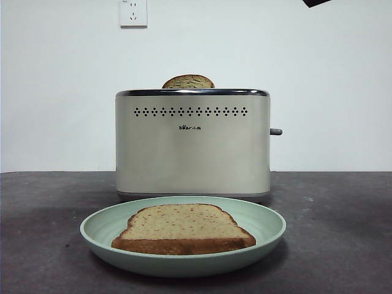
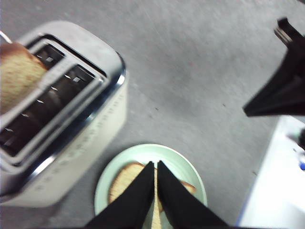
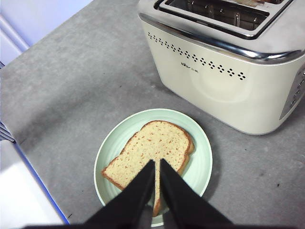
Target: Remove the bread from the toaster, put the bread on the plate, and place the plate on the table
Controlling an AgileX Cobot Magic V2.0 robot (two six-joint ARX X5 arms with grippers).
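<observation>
A cream toaster (image 1: 193, 144) stands on the table (image 1: 343, 233) with one slice of bread (image 1: 188, 81) poking out of its top slot. In front of it the pale-green plate (image 1: 269, 226) rests on the table, and a second bread slice (image 1: 184, 228) lies flat on it. My left gripper (image 2: 156, 164) hangs shut and empty above the plate (image 2: 183, 164) and its bread (image 2: 124, 179), beside the toaster (image 2: 71, 143) with its upright slice (image 2: 14, 71). High over the plate (image 3: 202, 162) and bread (image 3: 152, 143), my right gripper (image 3: 157, 162) is also shut and empty.
A white wall with a socket (image 1: 133, 12) stands behind the toaster. A black arm tip (image 1: 315, 2) shows at the top right corner. A white, blue-edged surface (image 3: 24, 191) borders the table. The grey lever (image 1: 275, 131) sticks out of the toaster's right side.
</observation>
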